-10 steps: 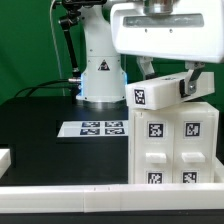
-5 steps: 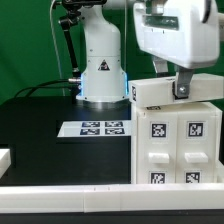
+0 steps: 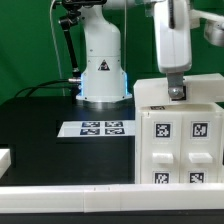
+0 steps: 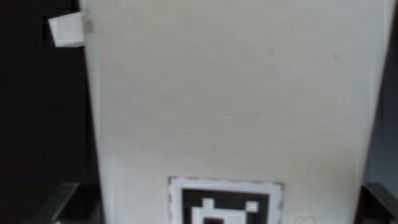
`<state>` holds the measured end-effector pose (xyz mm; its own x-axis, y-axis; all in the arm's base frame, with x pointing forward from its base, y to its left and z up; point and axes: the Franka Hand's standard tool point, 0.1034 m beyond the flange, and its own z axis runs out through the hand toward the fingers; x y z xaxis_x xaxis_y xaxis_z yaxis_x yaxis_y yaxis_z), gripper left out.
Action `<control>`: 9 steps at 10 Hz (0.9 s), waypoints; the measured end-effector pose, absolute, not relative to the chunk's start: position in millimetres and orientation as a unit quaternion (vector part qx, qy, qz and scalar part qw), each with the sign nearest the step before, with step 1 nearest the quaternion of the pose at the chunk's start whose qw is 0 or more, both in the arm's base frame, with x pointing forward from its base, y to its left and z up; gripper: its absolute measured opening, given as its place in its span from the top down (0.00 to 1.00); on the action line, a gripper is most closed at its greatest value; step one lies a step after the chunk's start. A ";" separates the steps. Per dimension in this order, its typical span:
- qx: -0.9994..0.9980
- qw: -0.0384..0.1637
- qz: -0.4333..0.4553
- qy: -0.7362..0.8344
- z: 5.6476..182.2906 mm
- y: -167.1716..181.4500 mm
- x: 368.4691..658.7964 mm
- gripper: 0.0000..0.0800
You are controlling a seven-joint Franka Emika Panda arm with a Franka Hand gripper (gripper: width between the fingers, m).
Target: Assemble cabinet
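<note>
Exterior view's right holds the large white plastic tagged-panel cabinet (image 3: pixel 178 140) on the black table (image 3: pixel 40 120); the two-finger gripper (image 3: pixel 176 92) straddles its top, clamped or released I cannot tell. Rigid, smooth, probably light: grip across flat opposite faces.

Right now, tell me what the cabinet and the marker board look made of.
The cabinet looks like white moulded plastic with a matte finish: uniform surfaces, flat panels with jutting handles. The marker board is a thin flat white sheet with printed tags; plastic or card, unclear.
</note>
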<state>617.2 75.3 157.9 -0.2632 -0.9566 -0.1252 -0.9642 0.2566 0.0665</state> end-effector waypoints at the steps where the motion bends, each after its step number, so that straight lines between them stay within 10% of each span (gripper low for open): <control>1: -0.595 0.029 0.065 0.801 157.9 76.6 617.2 0.29; 2: -0.596 0.029 0.065 0.800 157.9 76.9 617.1 0.29; 3: -0.601 0.029 0.065 0.796 157.9 77.1 617.1 0.07; 9: -0.646 0.055 0.058 0.759 182.6 81.1 618.2 0.00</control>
<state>618.2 81.1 182.6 -0.1582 -0.9747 -0.1582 -0.9874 0.1574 0.0175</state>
